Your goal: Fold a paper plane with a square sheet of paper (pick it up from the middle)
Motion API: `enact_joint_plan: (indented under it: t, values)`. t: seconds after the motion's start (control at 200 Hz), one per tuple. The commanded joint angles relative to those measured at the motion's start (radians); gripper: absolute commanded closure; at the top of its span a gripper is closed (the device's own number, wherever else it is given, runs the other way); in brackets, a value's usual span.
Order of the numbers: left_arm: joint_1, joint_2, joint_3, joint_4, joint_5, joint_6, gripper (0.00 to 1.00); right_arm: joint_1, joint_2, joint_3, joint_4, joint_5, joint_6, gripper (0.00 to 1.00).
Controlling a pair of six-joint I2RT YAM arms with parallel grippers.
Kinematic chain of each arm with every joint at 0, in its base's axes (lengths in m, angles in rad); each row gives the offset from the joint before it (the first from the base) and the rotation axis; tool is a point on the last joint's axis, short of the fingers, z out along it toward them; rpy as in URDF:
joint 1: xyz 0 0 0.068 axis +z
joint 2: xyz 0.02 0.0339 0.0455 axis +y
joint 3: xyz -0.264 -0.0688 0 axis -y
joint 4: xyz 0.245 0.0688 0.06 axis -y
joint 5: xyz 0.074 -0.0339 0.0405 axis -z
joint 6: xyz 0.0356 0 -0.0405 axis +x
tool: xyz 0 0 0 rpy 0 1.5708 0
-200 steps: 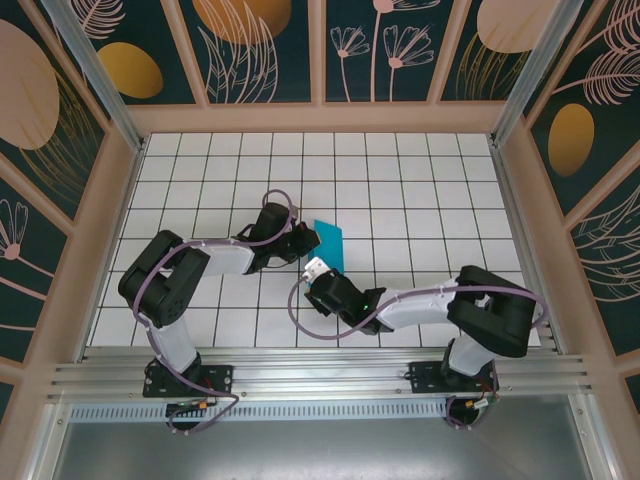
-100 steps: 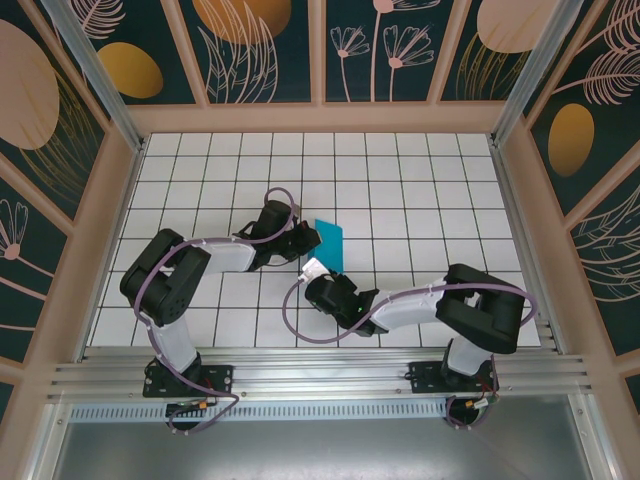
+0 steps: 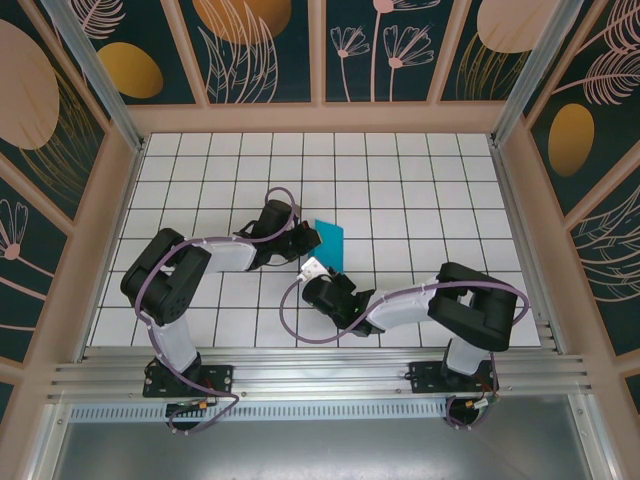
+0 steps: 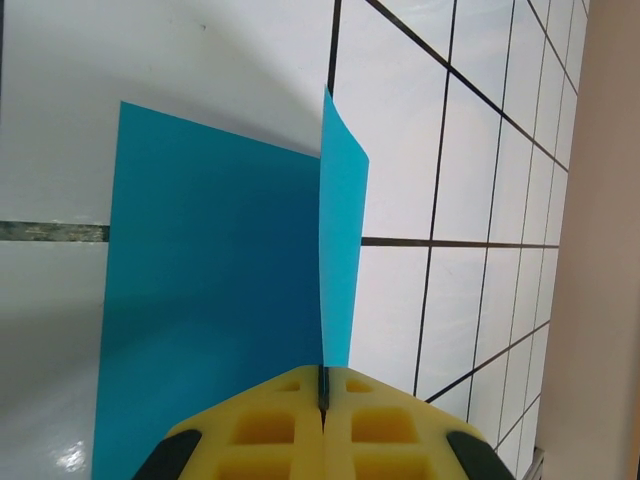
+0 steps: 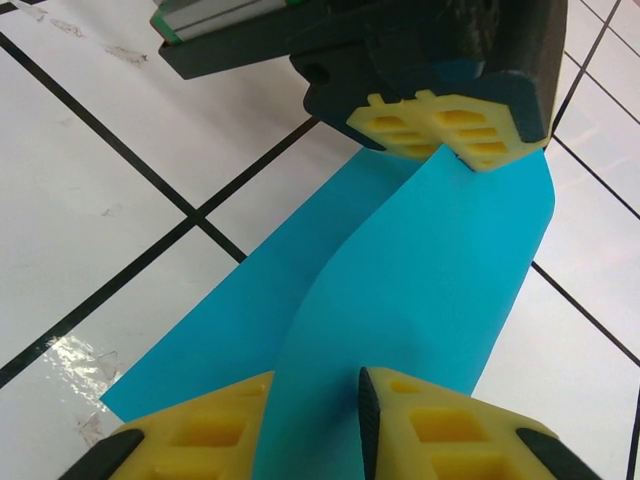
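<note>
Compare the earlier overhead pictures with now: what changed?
The right end effector narrowed its jaws around the raised flap of the thin teal-blue folded paper sheet, and its arm's elbow swung left. The left end effector stayed shut on the sheet; the sheet kept its place.

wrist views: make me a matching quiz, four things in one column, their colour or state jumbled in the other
Things
1. left gripper
2. right gripper
3. square sheet of paper
4. table

Colour or state
A. white with dark grid lines
B. fingers apart, paper passing between them
C. teal-blue, one flap lifted off the surface
D. fingers pressed together on the paper's edge

Pairs: 1-D, 2-B, 3-C, 4-A
</note>
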Motion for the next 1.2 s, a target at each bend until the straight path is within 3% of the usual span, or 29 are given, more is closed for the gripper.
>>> enact_joint_plan:
  t: [0.0,0.2,0.325,0.405,0.495,0.651,0.801,1.011,1.196]
  values:
    - [0.004,0.006,0.026,-0.036,-0.007,0.031,0.96,0.013,-0.029,0.006,0.019,0.028,0.008,0.8]
    - [0.005,-0.014,0.042,-0.079,-0.029,0.051,0.85,0.012,-0.043,0.012,-0.01,0.032,0.044,1.0]
    - [0.006,-0.056,0.053,-0.164,-0.097,0.088,0.76,0.011,-0.065,0.015,-0.028,0.014,0.097,1.0]
    - [0.005,-0.097,0.043,-0.215,-0.169,0.097,0.59,0.008,-0.074,0.025,-0.057,-0.002,0.139,1.0]
    - [0.006,-0.173,0.016,-0.26,-0.253,0.09,0.47,0.002,-0.082,0.039,-0.082,-0.064,0.202,1.0]
    - [0.005,-0.298,-0.046,-0.327,-0.383,0.072,0.39,-0.016,-0.088,0.067,-0.131,-0.145,0.351,1.0]
    - [0.004,-0.396,-0.135,-0.291,-0.369,0.051,0.4,-0.087,-0.123,0.07,-0.16,-0.29,0.474,1.0]
    - [0.002,-0.408,-0.223,-0.163,-0.225,0.046,0.61,-0.214,-0.158,0.0,-0.062,-0.588,0.539,1.0]
    - [-0.023,-0.367,-0.255,-0.112,-0.17,0.028,0.77,-0.269,-0.169,-0.047,0.002,-0.691,0.584,1.0]
